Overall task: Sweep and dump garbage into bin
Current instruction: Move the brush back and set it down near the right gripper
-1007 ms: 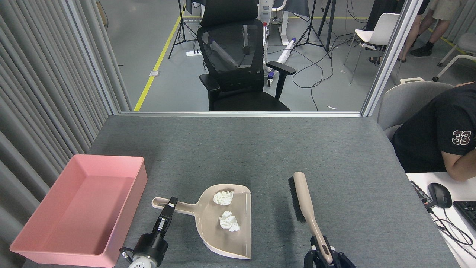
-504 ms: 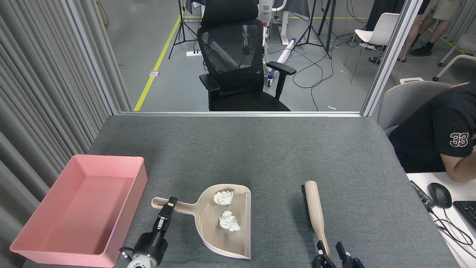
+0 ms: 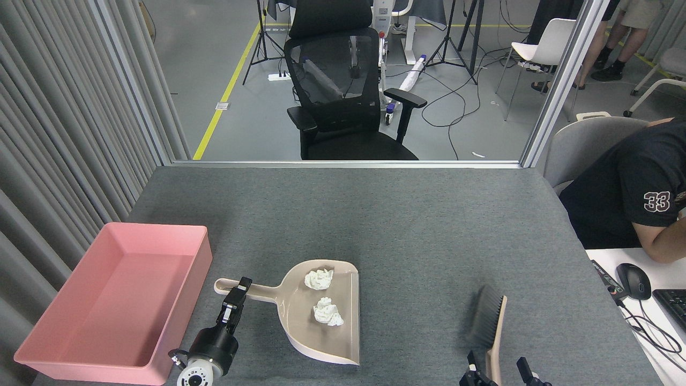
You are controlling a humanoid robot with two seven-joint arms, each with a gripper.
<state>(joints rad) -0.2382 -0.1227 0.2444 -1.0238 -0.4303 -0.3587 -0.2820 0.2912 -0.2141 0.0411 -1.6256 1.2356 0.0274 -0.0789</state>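
Both tissue wads [image 3: 320, 295] lie in the beige dustpan [image 3: 321, 332], whose handle the left gripper [image 3: 238, 289] clamps. Lift level (wads roll easily), then tip over the pink bin [image 3: 107, 343]. Right gripper [image 3: 501, 375]: wide open.

Black office chair [image 3: 343, 91] far centre, beyond table edge | white chair [image 3: 541, 51] far right | seated person's arm [image 3: 638, 198] right | mouse [image 3: 633, 281], keyboard [image 3: 672, 305] near right | grey curtain [image 3: 64, 123] left

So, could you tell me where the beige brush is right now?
In the head view, the beige brush is low on the right, at the right gripper, right of the dustpan.
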